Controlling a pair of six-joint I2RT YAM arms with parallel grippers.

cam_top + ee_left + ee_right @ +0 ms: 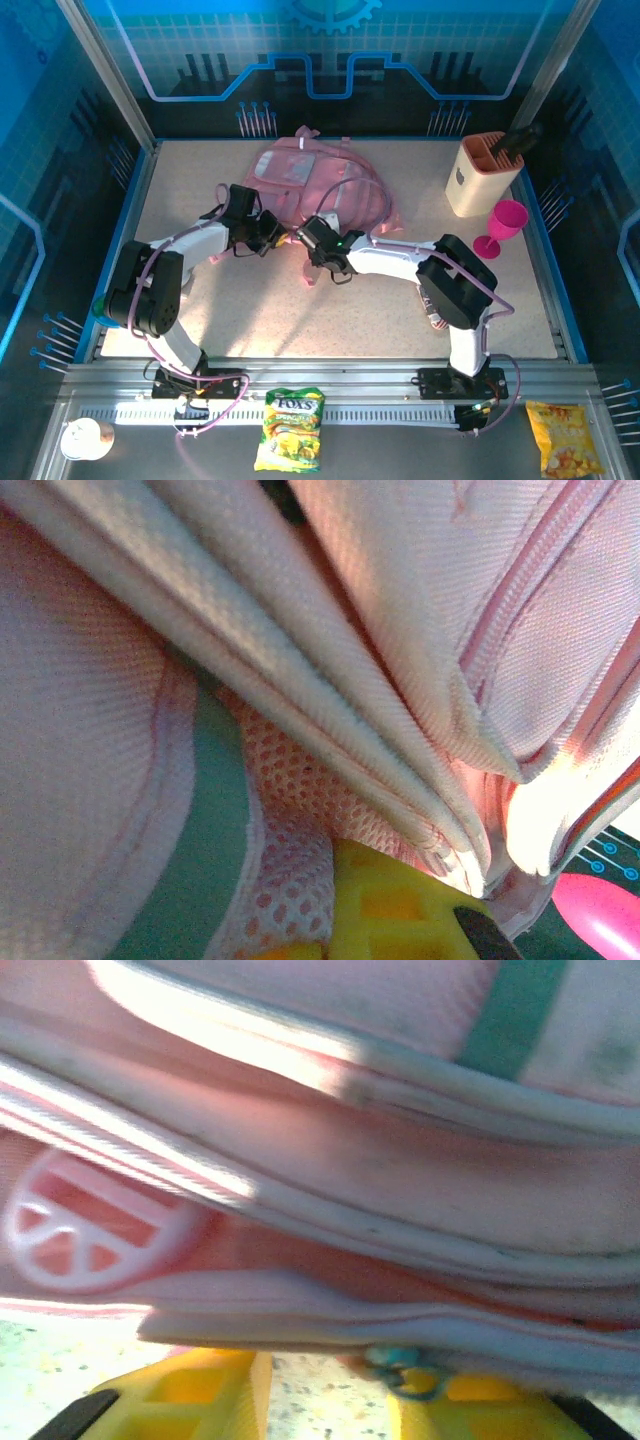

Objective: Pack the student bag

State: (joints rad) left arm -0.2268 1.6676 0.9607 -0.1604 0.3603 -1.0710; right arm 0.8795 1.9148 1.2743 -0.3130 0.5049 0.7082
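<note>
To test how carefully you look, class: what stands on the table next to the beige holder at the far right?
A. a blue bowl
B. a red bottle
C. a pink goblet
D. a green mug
C: the top view shows a pink goblet standing upright next to the beige holder, on the side nearer the arms.

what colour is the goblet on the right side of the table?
Bright pink goblet, bowl and stem alike. It shows best in the top external view.
</note>
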